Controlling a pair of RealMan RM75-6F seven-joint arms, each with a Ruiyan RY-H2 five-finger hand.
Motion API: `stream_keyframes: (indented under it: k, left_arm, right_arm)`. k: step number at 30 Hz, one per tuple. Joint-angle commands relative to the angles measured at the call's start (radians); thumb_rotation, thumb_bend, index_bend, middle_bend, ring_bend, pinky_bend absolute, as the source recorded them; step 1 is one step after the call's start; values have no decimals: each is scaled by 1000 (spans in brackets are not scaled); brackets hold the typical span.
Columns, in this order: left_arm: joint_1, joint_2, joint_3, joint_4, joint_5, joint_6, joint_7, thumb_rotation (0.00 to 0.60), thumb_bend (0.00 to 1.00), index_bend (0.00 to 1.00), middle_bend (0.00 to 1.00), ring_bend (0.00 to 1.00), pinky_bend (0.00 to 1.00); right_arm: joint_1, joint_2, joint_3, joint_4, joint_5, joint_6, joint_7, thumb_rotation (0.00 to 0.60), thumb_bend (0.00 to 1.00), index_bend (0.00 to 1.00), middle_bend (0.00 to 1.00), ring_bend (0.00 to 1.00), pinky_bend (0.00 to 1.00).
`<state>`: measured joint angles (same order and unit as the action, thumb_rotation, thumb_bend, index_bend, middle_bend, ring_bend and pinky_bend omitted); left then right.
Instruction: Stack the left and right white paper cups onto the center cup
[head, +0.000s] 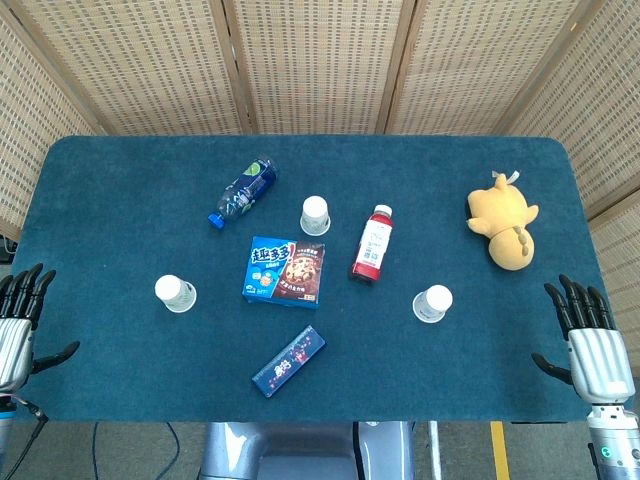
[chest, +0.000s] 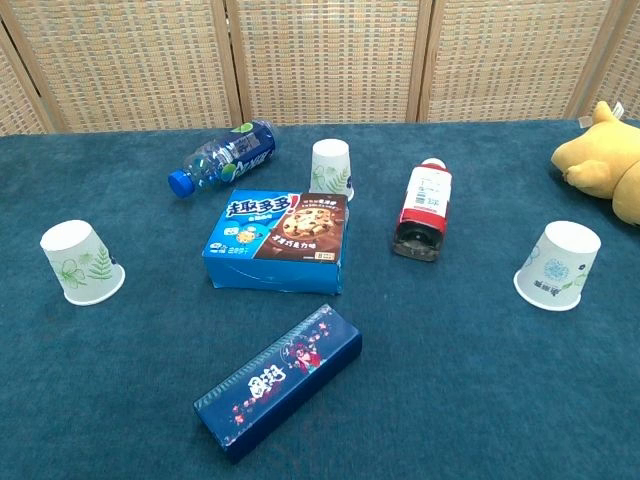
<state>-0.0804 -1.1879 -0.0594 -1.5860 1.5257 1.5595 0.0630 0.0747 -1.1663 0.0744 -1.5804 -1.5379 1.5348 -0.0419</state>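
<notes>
Blue table (head: 120, 180), cookie box (chest: 278, 240) among cups (chest: 332, 168)

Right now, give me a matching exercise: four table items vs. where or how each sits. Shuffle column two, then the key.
Column 1
1. center cup
2. blue bottle
3. cookie box
4. plush toy

Column 2
A. lying on its side, cap toward the robot's left
B. far right of the table
C. upside down, just behind the cookie box
D. flat, between the center cup and the long dark blue box

Pairs: 1-C, 2-A, 3-D, 4-B
</notes>
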Motion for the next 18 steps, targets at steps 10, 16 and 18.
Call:
stream_keyframes:
  k: [10, 16, 18]
  left_arm:
    - [-2, -4, -5, 3, -6, -3, -5, 600, 80, 0, 0, 0, 0]
    - [-8, -2, -3, 1, -16, -23, -9, 600, 81, 0, 0, 0, 0]
    - [-9, -1, -2, -1, -19, -30, -8, 600, 80, 0, 0, 0, 0]
  right_arm:
    - [7, -17, -6, 0, -7, -12, -18, 600, 89, 0, 0, 0, 45]
    - [5, -20, -7, -1, -4, -13, -27, 600, 90, 0, 0, 0, 45]
    - [5, -20, -7, -2, -5, -11, -26, 600, 90, 0, 0, 0, 45]
